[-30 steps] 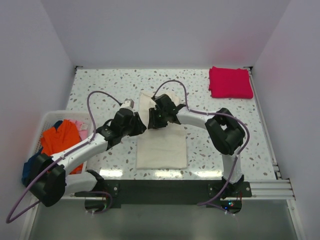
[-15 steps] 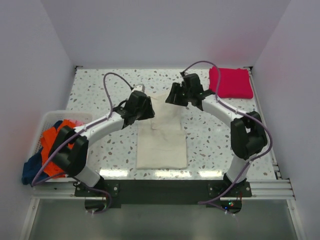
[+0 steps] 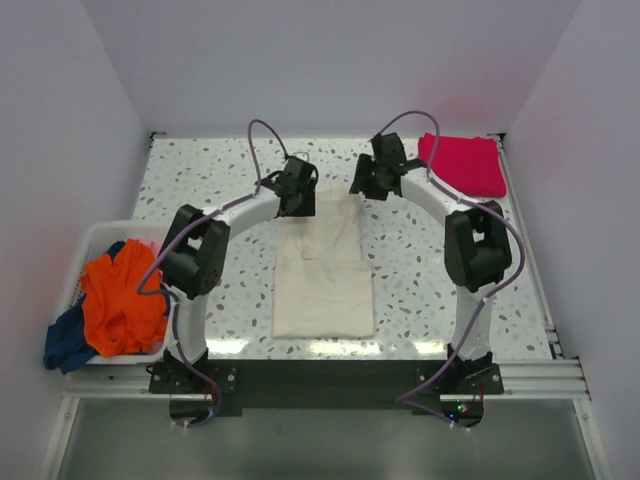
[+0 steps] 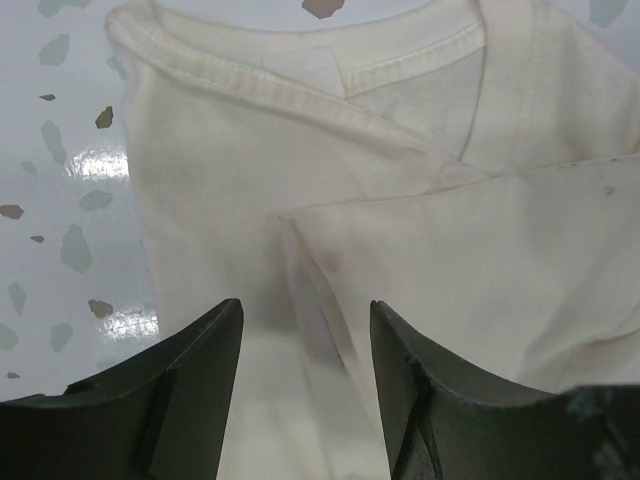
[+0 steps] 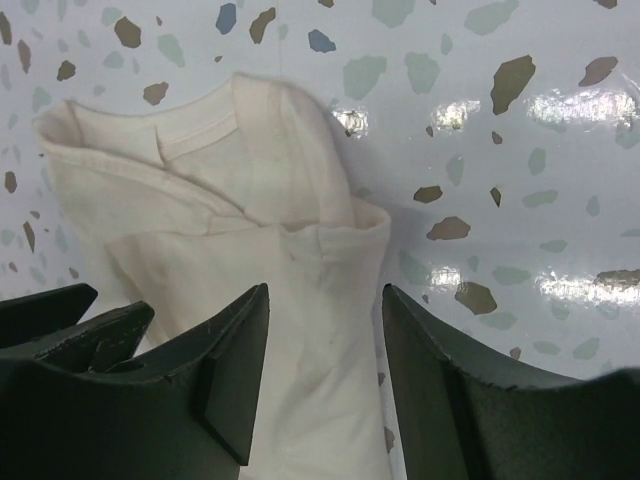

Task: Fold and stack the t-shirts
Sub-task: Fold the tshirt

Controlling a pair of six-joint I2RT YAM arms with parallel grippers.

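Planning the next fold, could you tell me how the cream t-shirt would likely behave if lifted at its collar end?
The cream t-shirt will probably droop: it lies in soft, creased layers. It looks thin, so likely light. The overlapping folds near the collar may slide apart.

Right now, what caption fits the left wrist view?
Open left tool over the cream t-shirt on the speckled table.

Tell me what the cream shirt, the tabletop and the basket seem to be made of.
Cream shirt: soft matte knit cloth, likely cotton; stitched collar seam, limp folds. Tabletop: hard glossy speckled surface, terrazzo or a printed imitation; lamp glare shows. Basket: white slatted walls, probably moulded plastic.
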